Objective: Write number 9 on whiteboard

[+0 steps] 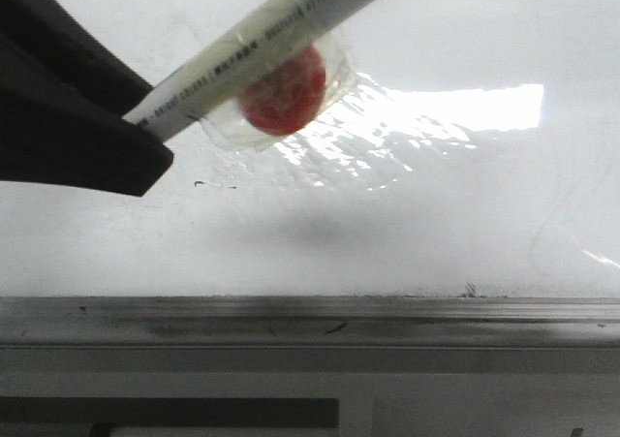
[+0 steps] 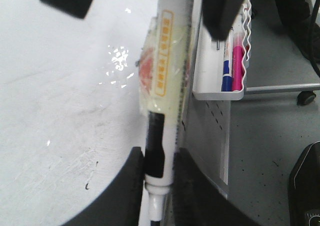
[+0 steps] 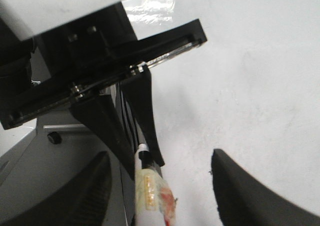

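The left pincer [image 2: 159,186] is clamped on a white marker [image 2: 162,100], its two dark fingers [image 2: 125,191] pressing the black-banded part of the barrel near the tip. Further up the barrel from the grip, clear tape holds a red disc [image 1: 286,90] against the marker. Under and beside this pincer spreads the whiteboard [image 1: 407,214], glossy with a bright patch of glare and faint grey smudges; only a tiny dark mark [image 1: 201,183] shows on it close to the left pincer (no drawn figure 9 can be made out in any view). Beyond the marker, off the board's edge, a white tray [image 2: 220,80] holds blue and pink pens. The grey metal rail [image 1: 310,321] runs along the board's near edge. The right pincer [image 3: 160,186] stands spread wide, gripping nothing, with the left arm's marker between its fingers.
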Available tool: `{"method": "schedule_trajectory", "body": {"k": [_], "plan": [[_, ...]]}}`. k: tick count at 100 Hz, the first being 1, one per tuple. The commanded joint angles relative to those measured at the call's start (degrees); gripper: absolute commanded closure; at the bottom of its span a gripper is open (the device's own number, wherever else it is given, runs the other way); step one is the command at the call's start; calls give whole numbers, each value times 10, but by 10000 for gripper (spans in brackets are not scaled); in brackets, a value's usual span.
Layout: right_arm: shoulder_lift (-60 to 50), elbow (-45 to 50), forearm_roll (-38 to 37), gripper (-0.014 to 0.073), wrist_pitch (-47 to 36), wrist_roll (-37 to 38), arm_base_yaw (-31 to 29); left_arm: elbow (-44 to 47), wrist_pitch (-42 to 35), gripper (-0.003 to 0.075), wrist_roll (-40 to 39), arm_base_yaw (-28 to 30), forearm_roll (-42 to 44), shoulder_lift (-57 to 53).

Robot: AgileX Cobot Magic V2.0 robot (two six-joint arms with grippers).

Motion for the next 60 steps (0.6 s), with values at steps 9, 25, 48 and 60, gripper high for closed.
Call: {"method": "schedule_trajectory", "body": {"k": [9,25,48,60], "plan": [[-18,-19,-3,211,35,4,-57,-21,-32,741,-5,-1,-16,-9],[0,-19,-1,211,92,4,-99,-21,-33,741,-5,-1,-16,-9],[17,-19,9,169,107,4,-78,-21,-33,741,-5,-1,-16,-9],[23,-19,9,168,89,4,-61,-21,-33,741,-5,-1,-16,-9]]}}
